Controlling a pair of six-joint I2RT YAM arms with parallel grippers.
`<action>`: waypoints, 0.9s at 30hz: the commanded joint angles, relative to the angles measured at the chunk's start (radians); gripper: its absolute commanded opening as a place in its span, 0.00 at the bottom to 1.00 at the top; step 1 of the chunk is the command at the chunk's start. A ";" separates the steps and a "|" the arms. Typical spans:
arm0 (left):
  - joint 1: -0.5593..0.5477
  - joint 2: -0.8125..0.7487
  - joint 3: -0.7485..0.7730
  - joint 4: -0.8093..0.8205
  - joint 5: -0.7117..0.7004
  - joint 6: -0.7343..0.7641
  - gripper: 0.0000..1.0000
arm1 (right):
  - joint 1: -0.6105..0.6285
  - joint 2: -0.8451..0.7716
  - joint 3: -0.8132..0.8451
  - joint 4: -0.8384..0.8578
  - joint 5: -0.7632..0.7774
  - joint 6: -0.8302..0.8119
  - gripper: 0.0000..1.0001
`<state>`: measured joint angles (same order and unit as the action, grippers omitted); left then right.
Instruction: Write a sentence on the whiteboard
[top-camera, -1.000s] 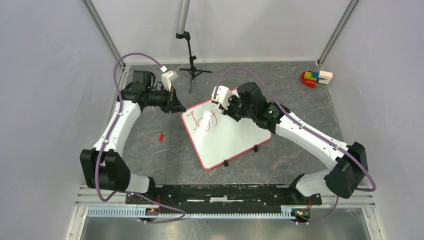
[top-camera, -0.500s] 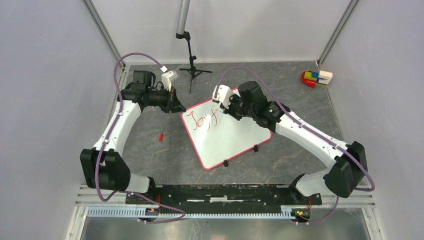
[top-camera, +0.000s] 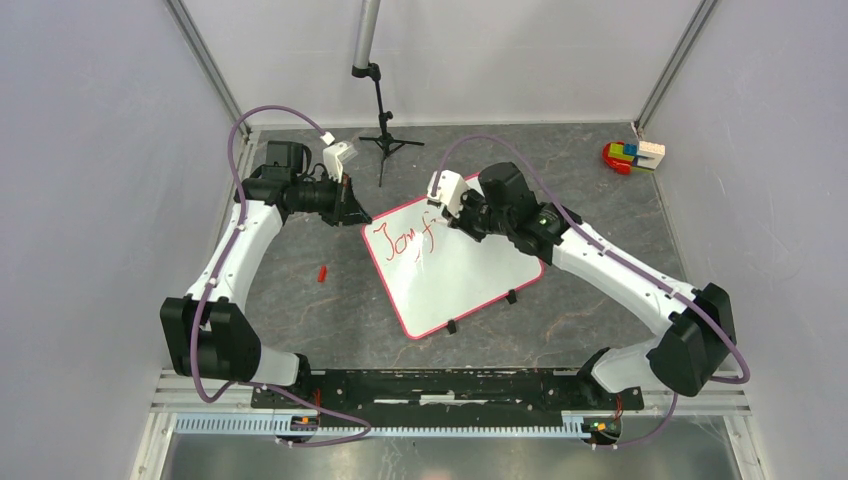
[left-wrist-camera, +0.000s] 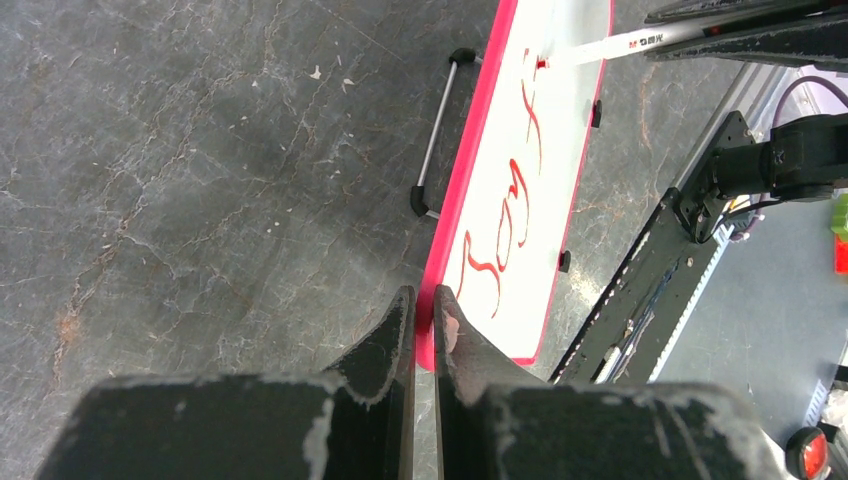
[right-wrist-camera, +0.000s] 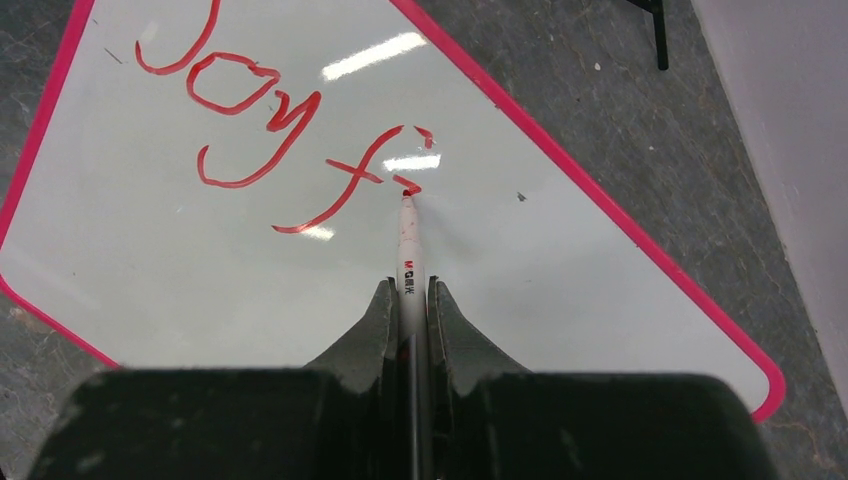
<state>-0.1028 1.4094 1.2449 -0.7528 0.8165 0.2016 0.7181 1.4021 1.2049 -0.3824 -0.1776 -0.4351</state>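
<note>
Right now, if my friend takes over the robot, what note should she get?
Left tool: shut on the pink frame of the whiteboard at a corner, apparently steadying it.
Right tool: shut on the marker, with the tip touching the board.
The whiteboard stands propped at a tilt on the table between the two arms.
Done: the sentence reads "Joy f" in red, and the next letter is just begun at the tip.
Left: the rest of the words. Keeping both grips seems wise.

Dark grey mottled tabletop (top-camera: 300, 320) — plain white walls (top-camera: 100, 200), aluminium corner posts (top-camera: 208, 65).
</note>
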 joint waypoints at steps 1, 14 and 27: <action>-0.022 0.021 0.013 -0.029 0.007 0.017 0.06 | 0.006 -0.025 -0.038 -0.016 -0.022 0.004 0.00; -0.022 0.020 0.010 -0.029 0.011 0.021 0.06 | 0.012 -0.044 -0.012 -0.054 0.049 -0.039 0.00; -0.024 0.017 0.010 -0.029 0.013 0.021 0.06 | 0.011 -0.016 0.092 -0.043 0.042 -0.024 0.00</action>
<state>-0.1024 1.4113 1.2465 -0.7532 0.8196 0.2016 0.7311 1.3739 1.2358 -0.4442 -0.1444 -0.4618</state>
